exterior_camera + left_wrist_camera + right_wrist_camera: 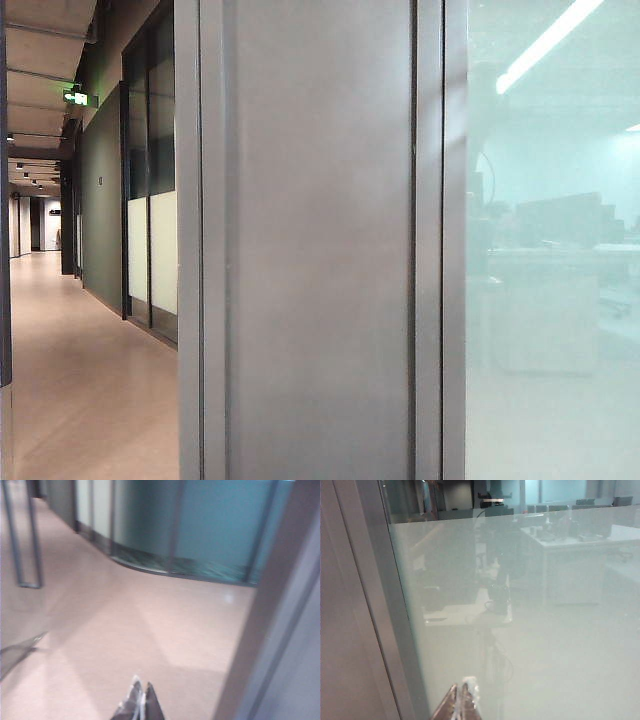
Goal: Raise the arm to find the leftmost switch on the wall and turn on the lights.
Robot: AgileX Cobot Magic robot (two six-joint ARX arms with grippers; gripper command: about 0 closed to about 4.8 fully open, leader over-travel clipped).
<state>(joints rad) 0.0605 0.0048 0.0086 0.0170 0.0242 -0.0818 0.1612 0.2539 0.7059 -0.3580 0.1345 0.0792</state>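
Up close, a broad matte grey metal wall panel [320,260] fills the middle of the exterior view, smooth and flat, with slim vertical frame strips at both sides. To its right stands a frosted glass partition [550,300], milky and pale green, through which desks and a bright ceiling light strip [548,42] show dimly. To the left, a long corridor with a smooth beige floor [80,370] runs far back past dark framed doors, and a green exit sign [78,97] glows near the ceiling. That corridor side offers open room; the panel and glass close off the right.

No switch shows in any view, so I cannot tell where it sits.

The left gripper [140,702] hangs low over the polished pinkish-beige floor, its two pointed grey fingertips pressed together, holding nothing, with a grey frame edge [270,630] just beside it on the right and a curved teal glass wall [200,525] far ahead.

The right gripper [461,700] points at the frosted glass, near its grey metal frame post [380,605], its tips likewise closed and bare.
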